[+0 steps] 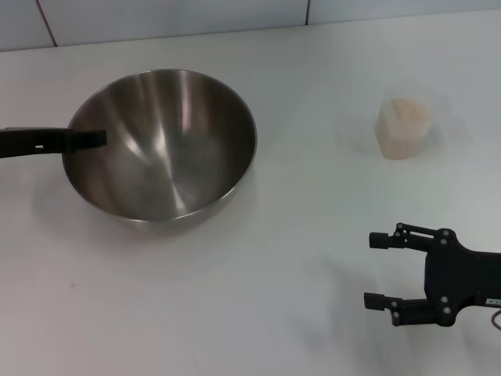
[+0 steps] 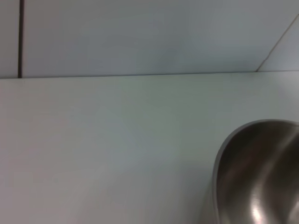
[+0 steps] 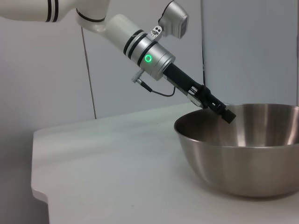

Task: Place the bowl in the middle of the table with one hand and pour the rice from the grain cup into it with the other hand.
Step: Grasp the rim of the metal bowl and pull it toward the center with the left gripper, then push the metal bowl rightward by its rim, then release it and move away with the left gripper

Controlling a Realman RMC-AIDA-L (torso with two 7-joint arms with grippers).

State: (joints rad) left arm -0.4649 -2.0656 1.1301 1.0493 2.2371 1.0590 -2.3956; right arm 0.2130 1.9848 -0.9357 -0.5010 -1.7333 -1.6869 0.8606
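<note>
1. The bowl (image 1: 160, 145) sits on the table (image 1: 258, 313) toward the robot's left, empty and upright. Judged not yet at the middle.
2. The left claw (image 1: 94, 139) reaches in from the left edge, its tip at the bowl's near-left rim. The right wrist view shows a finger over the rim and dipping inside (image 3: 223, 112). Whether it is clamped on the rim cannot be told; no second finger is seen outside the wall.
3. The right claw (image 1: 376, 270) hangs low on the right, fingers spread wide apart, holding nothing, well apart from the cup.
4. The grain cup (image 1: 405, 125), clear plastic, stands upright toward the far right, with the rice (image 1: 407, 111) heaped in it.
5. Handling, judged: the bowl is stiff, thin-walled and slick steel; a rim pinch is the only hold, and it may pivot or slip, so sliding beats lifting.
6. The cup is likely light and may deform; take it mid-wall, gently, and tilt slowly, since loose grains run all at once.
</note>
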